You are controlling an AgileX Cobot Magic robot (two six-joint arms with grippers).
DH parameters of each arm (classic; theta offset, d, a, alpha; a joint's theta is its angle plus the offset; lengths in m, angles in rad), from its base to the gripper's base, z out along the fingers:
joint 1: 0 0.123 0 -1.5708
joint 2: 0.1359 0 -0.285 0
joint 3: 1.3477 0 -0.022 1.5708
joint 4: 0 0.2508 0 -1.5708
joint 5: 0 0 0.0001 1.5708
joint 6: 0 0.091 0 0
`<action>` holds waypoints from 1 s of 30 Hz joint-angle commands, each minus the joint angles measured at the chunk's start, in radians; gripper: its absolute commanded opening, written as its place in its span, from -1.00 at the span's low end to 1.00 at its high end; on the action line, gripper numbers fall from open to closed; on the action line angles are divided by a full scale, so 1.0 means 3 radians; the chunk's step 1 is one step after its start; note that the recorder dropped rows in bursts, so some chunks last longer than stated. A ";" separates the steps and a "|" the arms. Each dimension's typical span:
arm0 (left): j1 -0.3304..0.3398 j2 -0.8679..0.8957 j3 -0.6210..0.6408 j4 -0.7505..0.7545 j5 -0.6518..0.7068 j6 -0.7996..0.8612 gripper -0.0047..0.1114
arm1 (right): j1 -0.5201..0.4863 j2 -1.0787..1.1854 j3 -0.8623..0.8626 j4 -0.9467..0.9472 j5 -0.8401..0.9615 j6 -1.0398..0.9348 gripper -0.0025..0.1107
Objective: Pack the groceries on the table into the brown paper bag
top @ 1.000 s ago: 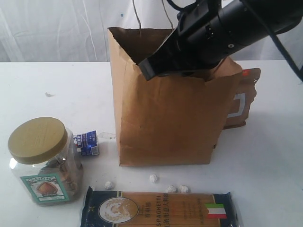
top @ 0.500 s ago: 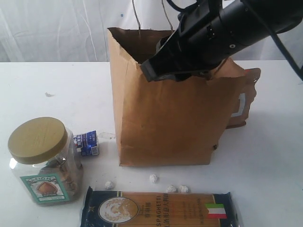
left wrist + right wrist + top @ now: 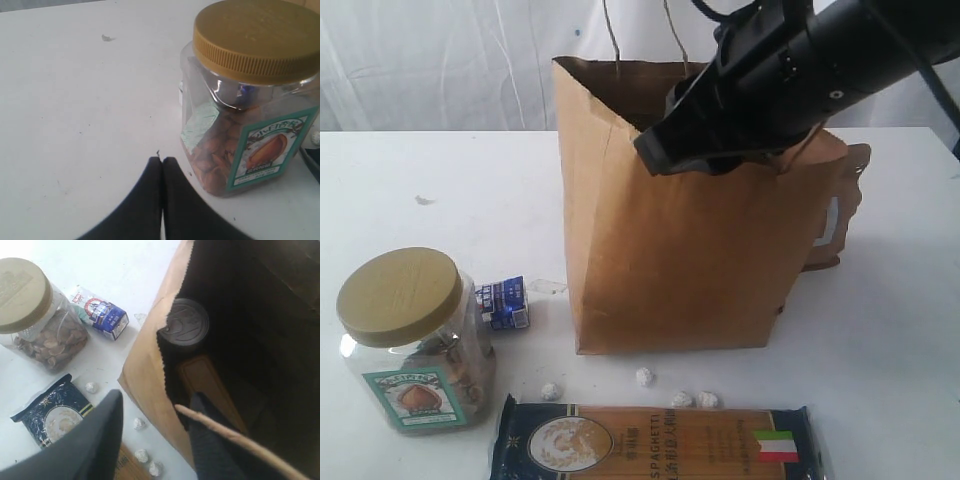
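Our right claw (image 3: 157, 396) hangs released over the rim of the bag (image 3: 670, 260), arm slanting down from upper right, dark jar (image 3: 186, 322) inside (we see the left claw (image 3: 161, 167) clenched beside the tan jar (image 3: 250, 100)).

Left pincer (image 3: 161, 161) closed; right pincer (image 3: 157, 399) parted, seemingly empty.
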 commanded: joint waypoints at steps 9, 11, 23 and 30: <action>0.0005 -0.0012 0.0022 -0.0003 0.0007 0.0010 -0.92 | -0.0001 -0.0054 0.0167 -0.0076 -0.0267 0.0273 -0.96; 0.0005 -0.0012 0.0022 -0.0003 0.0007 0.0010 -0.92 | -0.0001 -0.0054 0.0252 -0.0076 -0.0338 0.0288 -0.96; 0.0005 -0.0012 0.0022 -0.0003 0.0007 0.0010 -0.92 | -0.0001 -0.0054 0.0357 0.0173 -0.0297 -0.0040 -0.88; 0.0005 -0.0012 0.0022 -0.0003 0.0007 0.0010 -0.92 | -0.0001 -0.0054 0.0357 0.0173 -0.0172 -0.0341 -0.13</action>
